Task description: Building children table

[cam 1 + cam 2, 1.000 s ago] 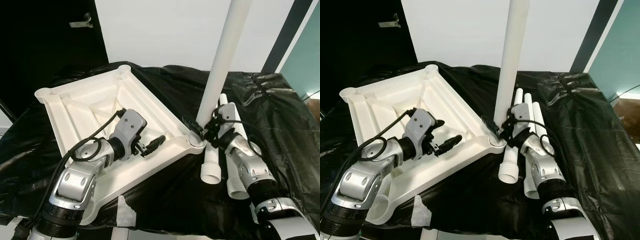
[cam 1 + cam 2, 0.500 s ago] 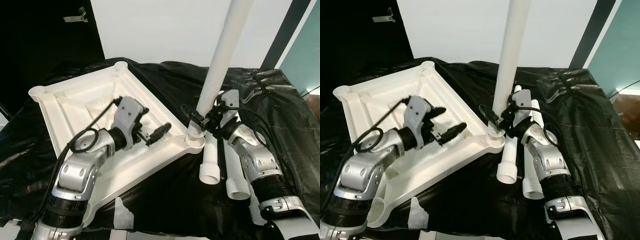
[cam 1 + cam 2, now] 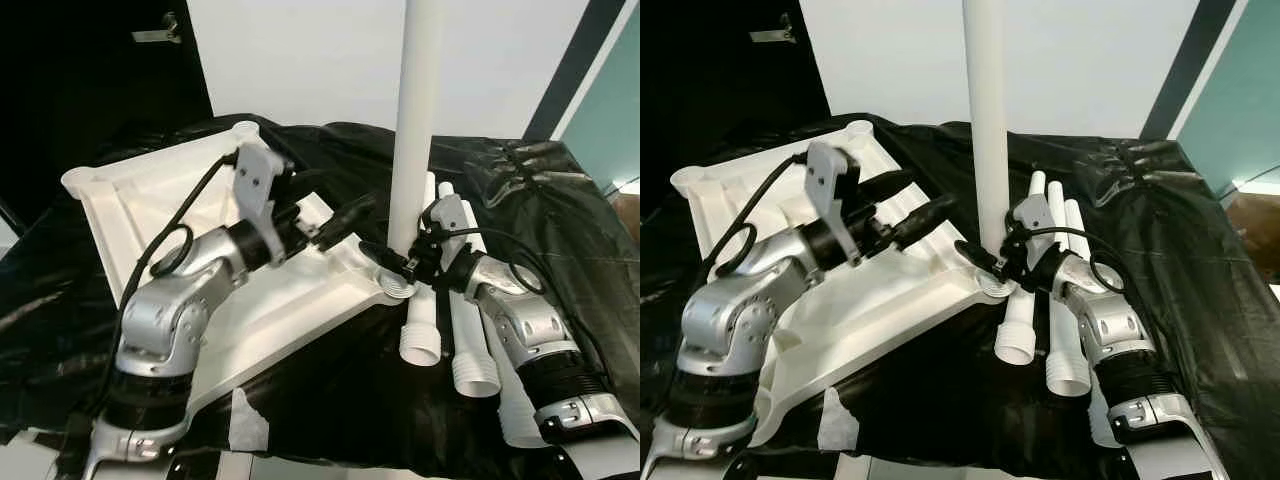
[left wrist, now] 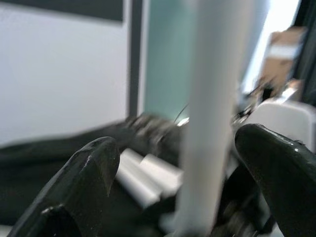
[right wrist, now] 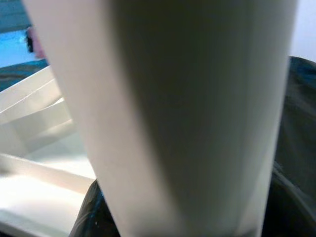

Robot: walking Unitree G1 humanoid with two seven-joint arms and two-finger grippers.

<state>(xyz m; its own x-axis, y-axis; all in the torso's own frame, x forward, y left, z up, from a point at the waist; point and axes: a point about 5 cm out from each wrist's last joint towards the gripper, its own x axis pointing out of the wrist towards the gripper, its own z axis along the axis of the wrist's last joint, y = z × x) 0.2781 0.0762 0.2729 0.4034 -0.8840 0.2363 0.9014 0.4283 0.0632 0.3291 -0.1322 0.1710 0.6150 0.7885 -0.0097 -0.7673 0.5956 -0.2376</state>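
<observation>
My right claw [image 3: 400, 265] grips the upright leg [image 3: 414, 130] low, at its corner socket on the tabletop [image 3: 180, 190], while my left claw [image 3: 345, 215], released, flanks this light, stiff, slick tube, best gripped low.

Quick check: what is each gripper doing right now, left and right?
Left gripper: open, fingers spread toward the upright white leg, not touching it.
Right gripper: shut on the upright white leg at its base, by the tabletop corner.

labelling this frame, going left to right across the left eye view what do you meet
white tabletop → left hand → upright leg → right hand → spare legs lying on the black cover
</observation>
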